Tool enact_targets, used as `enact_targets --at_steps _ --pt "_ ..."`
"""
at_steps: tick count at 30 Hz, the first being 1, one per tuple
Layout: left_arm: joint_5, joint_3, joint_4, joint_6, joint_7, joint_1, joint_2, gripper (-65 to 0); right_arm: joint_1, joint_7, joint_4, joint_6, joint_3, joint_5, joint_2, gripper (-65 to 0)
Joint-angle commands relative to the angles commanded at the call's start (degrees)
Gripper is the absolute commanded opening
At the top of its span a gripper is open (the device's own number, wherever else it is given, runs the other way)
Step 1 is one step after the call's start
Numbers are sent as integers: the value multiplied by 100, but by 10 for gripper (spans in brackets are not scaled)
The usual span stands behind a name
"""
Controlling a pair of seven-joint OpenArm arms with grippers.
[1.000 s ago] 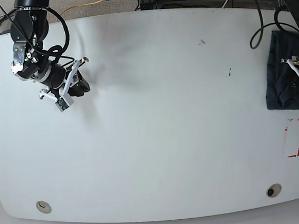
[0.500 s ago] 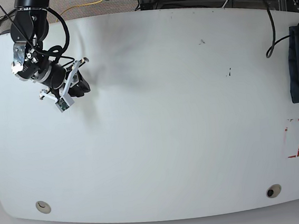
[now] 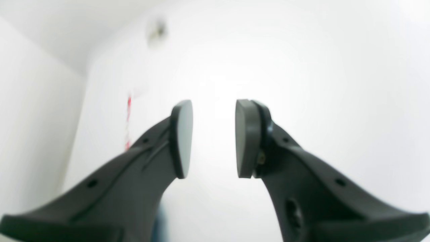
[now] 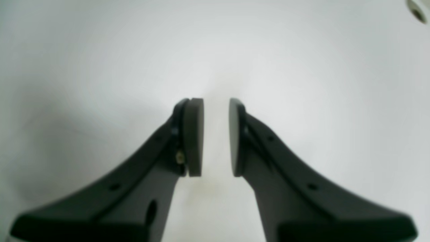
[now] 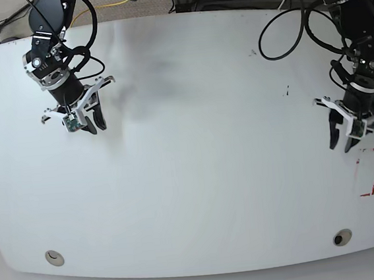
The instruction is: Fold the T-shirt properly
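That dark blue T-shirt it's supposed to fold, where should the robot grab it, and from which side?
These views can't settle it. The T-shirt shows only as a blurred blue sliver low in the left wrist view, near the open left gripper, and partly at the right edge of the base view, behind the left arm; no hem, sleeve or collar is visible. Probably an outer edge, from above, but its lie must be seen first.

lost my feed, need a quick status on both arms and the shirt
Left pincer open, empty, over bare table. Right pincer open, empty, far side. T-shirt partly visible in the base and left wrist views. Nothing blocking; only red tape marks near the left arm.
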State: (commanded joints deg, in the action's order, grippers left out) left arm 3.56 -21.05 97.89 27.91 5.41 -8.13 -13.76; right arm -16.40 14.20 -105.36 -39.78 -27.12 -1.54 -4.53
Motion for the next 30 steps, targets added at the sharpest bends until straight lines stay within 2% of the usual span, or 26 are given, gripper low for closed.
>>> enact_targets --at_steps 3,9,11,14,17,23,27,30 --pt "0 123 396 -220 0 -492 299 -460 -404 -519 18 9 -220 -97 220 -528" --pt "0 141 1055 -229 18 -1609 967 -460 -1284 -1064 18 35 -360 -35 396 -528" --pt "0 141 1266 -229 26 -2084 1196 -460 -1644 -1160 9 35 -404 149 510 -528" --pt "0 141 1600 -229 26 -2971 1503 -460 -2215 -1248 -26 35 -563 712 571 -528" --pt "0 158 1626 -229 26 -3675 1635 -460 -2743 -1266 -26 9 -554 967 571 -528" --pt "-35 149 1398 -229 26 -4686 1644 -460 -3824 -1275 0 -18 -527 1503 580 -528" --pt "-35 149 888 -229 26 -5160 1644 -460 -4466 -1284 325 -18 -70 1653 554 -528" --pt "-35 149 316 -229 18 -5213 1626 -460 -4554 -1354 712 -18 167 1600 536 -528"
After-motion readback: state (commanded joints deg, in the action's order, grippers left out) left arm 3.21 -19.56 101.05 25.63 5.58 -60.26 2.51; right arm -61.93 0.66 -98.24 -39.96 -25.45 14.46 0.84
